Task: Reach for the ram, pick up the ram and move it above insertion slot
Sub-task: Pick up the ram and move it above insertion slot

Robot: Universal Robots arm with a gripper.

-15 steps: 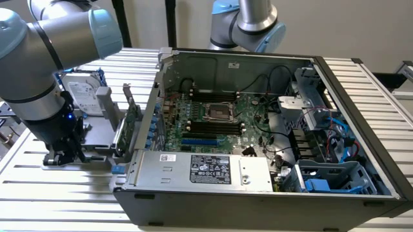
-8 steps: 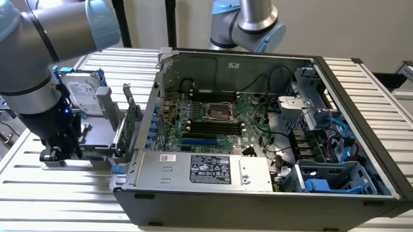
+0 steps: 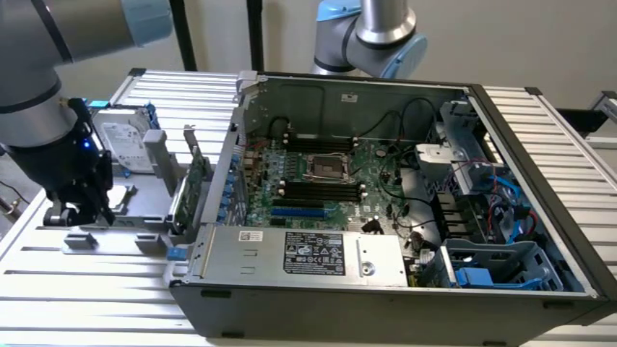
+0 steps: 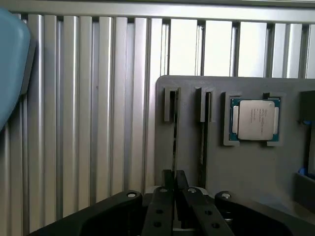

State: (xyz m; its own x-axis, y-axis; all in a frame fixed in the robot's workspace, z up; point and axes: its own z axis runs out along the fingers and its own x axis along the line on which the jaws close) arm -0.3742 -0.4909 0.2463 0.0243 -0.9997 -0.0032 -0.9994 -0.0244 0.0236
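In the wrist view the ram [image 4: 174,142] is seen edge-on as a thin dark strip standing in a slot of the grey holder plate [image 4: 192,162]. It runs straight in between my fingertips. My gripper [image 4: 173,179] is shut on the ram, one black finger pressed to each side. In the exterior view my gripper [image 3: 79,211] is low over the grey holder [image 3: 130,210] at the exterior view's left, outside the computer case. The motherboard's black memory slots [image 3: 323,190] lie inside the open case [image 3: 386,289], well to the exterior view's right of the gripper.
A second thin strip [image 4: 203,147] stands in the neighbouring slot, and a processor chip [image 4: 254,119] sits in a pocket of the same plate. A silver hard drive [image 3: 123,144] and a green expansion card [image 3: 198,173] stand between gripper and case. Ribbed aluminium table [image 3: 97,303] lies around.
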